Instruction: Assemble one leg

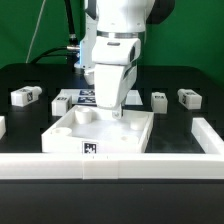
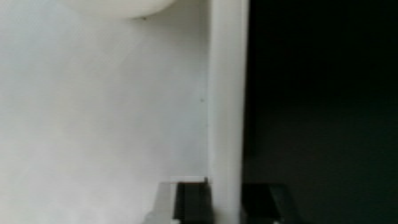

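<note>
My gripper [image 1: 118,112] is down at the far edge of the large white square panel [image 1: 95,135]. In the wrist view the gripper [image 2: 228,205] has its two dark fingers [image 2: 192,205] on either side of the panel's raised rim [image 2: 226,100], closed against it. The panel's flat face [image 2: 98,120] lies on one side, the black table [image 2: 329,110] on the other. Small white legs with tags lie apart on the table: two at the exterior view's left [image 1: 25,96], two at its right [image 1: 158,100] [image 1: 189,97]. None is held.
The marker board [image 1: 72,98] lies behind the panel, partly hidden by the arm. A white rail [image 1: 110,165] runs along the front with a side arm at the exterior view's right [image 1: 208,132]. Another white piece shows at the left edge [image 1: 2,126].
</note>
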### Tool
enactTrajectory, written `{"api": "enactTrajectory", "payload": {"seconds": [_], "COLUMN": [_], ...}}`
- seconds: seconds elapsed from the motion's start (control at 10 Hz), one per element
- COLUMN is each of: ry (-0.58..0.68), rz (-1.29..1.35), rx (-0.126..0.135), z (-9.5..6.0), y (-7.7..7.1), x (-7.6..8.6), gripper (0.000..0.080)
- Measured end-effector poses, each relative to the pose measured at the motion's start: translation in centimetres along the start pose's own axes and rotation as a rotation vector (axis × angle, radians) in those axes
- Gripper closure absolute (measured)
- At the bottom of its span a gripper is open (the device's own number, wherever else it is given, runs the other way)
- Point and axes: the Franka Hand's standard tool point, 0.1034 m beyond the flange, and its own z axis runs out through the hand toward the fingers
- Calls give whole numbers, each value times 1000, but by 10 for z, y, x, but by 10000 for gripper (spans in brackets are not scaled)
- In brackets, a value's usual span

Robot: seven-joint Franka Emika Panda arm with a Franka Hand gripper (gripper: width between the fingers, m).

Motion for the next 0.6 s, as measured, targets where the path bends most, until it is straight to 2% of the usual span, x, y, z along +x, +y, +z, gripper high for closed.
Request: {"api": "enactTrajectory", "payload": {"seconds": [0.2,0.4,0.6], "ry": [-6,-9,-9], "rz": [-85,-180,-181], "rx": [1,-5,-5], "z": [0,0,0], "y": [1,6,6], "x": [2,16,19], "gripper": [741,741,741]}}
